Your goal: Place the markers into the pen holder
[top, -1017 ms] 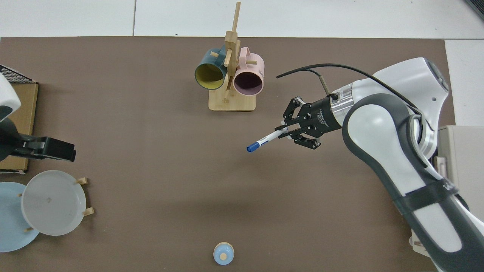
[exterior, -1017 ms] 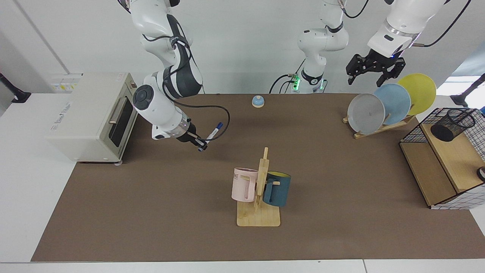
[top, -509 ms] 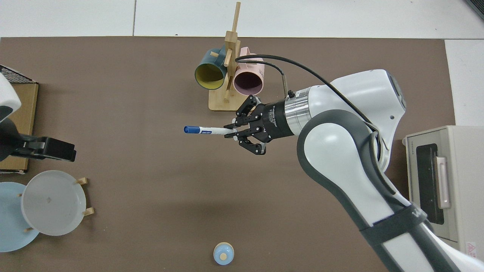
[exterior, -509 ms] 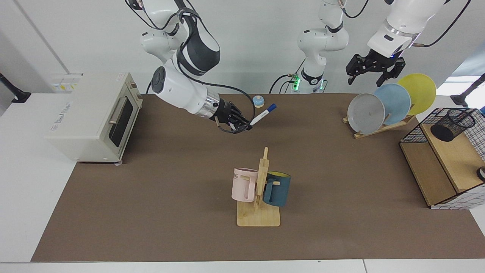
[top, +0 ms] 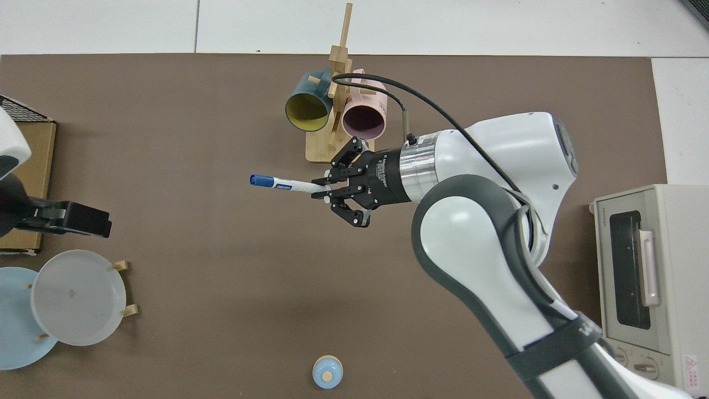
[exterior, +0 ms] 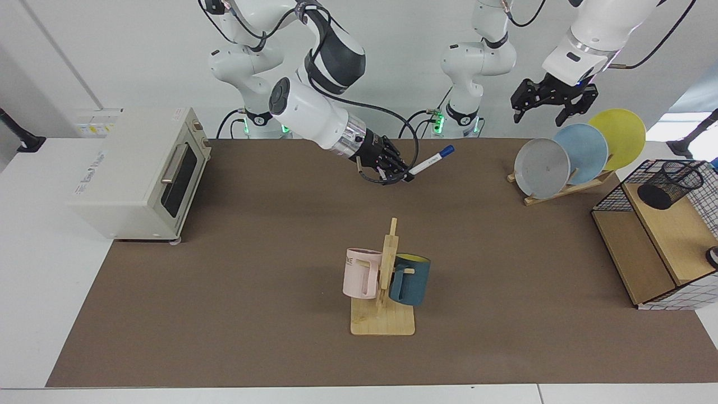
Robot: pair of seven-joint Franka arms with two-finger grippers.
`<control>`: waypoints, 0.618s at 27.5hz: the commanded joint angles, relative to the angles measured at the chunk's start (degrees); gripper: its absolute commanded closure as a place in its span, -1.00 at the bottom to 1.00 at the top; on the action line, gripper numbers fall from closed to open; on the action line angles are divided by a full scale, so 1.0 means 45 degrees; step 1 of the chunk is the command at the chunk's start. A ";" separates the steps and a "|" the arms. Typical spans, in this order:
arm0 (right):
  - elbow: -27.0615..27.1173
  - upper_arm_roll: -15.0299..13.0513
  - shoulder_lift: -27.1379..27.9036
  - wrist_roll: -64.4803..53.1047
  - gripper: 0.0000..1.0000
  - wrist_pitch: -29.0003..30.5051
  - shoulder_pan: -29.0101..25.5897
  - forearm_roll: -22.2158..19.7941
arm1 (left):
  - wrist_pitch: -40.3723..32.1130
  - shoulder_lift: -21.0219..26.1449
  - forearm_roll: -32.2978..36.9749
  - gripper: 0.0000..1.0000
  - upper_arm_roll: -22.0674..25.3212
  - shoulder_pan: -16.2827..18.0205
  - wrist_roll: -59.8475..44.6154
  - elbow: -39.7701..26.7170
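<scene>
Carried further toward the black wire-mesh pen holder, the slim, light, rigid white marker is pinched at its tail by the right gripper (left gripper waits, fingers spread).

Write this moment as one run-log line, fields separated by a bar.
right gripper: shut on marker, above mat | left gripper: open, waits over plate rack | pen holder: no marker inside
</scene>
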 commanded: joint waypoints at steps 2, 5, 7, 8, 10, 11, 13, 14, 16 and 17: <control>0.0029 -0.0024 -0.0068 0.0303 1.00 0.0281 -0.0012 -0.0350 | -0.0396 -0.0100 0.0192 -1.00 -0.0654 -0.0028 0.0170 0.0160; 0.0029 -0.0024 -0.0048 0.0303 1.00 0.0300 -0.0012 -0.0350 | -0.0377 -0.0100 0.0173 -1.00 -0.1221 -0.0047 0.0812 0.0141; 0.0029 -0.0024 -0.0068 0.0303 1.00 0.0320 0.0007 -0.0350 | -0.0357 -0.0100 0.0173 -1.00 -0.1437 -0.0086 0.2058 0.0141; 0.0029 -0.0024 -0.0048 0.0322 1.00 0.0359 -0.0012 -0.0350 | -0.0319 -0.0100 0.0173 -1.00 -0.1535 -0.0086 0.2839 0.0141; 0.0029 -0.0005 -0.0048 0.0322 1.00 0.0456 0.0008 -0.0350 | -0.0299 -0.0100 0.0173 -1.00 -0.1788 -0.0086 0.4478 0.0141; 0.0029 -0.0024 -0.0067 0.0322 1.00 0.0457 0.0008 -0.0350 | -0.0318 -0.0100 0.0173 -1.00 -0.1905 -0.0086 0.5144 0.0160; 0.0010 -0.0024 -0.0068 0.0303 1.00 0.0476 0.0008 -0.0370 | -0.0260 -0.0100 0.0192 -1.00 -0.2120 -0.0086 0.6201 0.0180; 0.0009 -0.0005 -0.0068 0.0303 1.00 0.0457 0.0008 -0.0370 | -0.0163 -0.0080 0.0173 -1.00 -0.2276 -0.0086 0.6477 0.0180; 0.0009 -0.0005 -0.0068 0.0283 1.00 0.0457 0.0008 -0.0370 | 0.0051 -0.0041 0.0173 -1.00 -0.2588 -0.0086 0.6771 0.0257; 0.0009 -0.0005 -0.0068 0.0283 1.00 0.0476 0.0008 -0.0370 | 0.0169 -0.0022 0.0270 -1.00 -0.2784 -0.0086 0.6811 0.0297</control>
